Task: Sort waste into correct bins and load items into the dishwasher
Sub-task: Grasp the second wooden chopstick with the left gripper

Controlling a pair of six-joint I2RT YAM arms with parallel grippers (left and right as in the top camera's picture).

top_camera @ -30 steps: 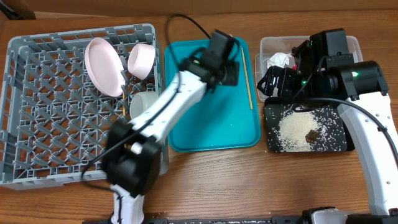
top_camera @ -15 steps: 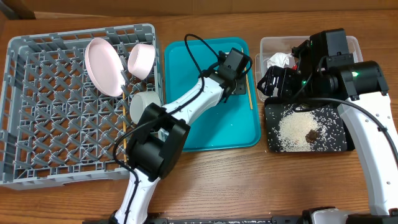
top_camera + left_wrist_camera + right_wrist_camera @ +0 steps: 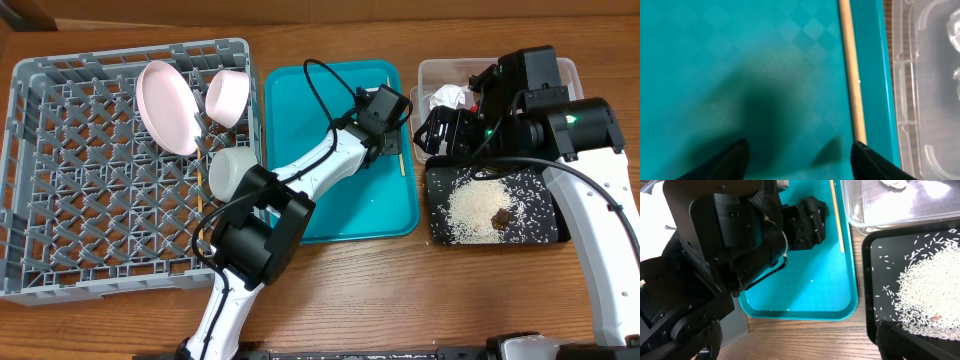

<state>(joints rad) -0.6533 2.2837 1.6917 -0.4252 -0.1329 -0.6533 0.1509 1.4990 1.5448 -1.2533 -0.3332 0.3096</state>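
Note:
One wooden chopstick (image 3: 400,130) lies along the right edge of the teal tray (image 3: 340,215). It also shows in the left wrist view (image 3: 852,75) and the right wrist view (image 3: 837,220). My left gripper (image 3: 386,122) (image 3: 800,162) is open and empty, low over the tray, its right finger next to the chopstick. My right gripper (image 3: 440,132) (image 3: 800,347) is open and empty, held above the bins. A white tissue (image 3: 450,97) lies in the clear tub (image 3: 428,72). Rice (image 3: 468,212) and a brown lump (image 3: 498,215) lie on the black tray (image 3: 545,232). The red wrapper is hidden.
The grey dish rack (image 3: 60,230) at the left holds a pink plate (image 3: 165,105), a bowl (image 3: 228,95) and a cup (image 3: 230,170). The left arm (image 3: 300,175) crosses the rack's right edge and the teal tray. Bare wooden table (image 3: 400,300) lies in front.
My left gripper has moved right across the teal tray, toward the chopstick at its right edge. The right arm has not moved.

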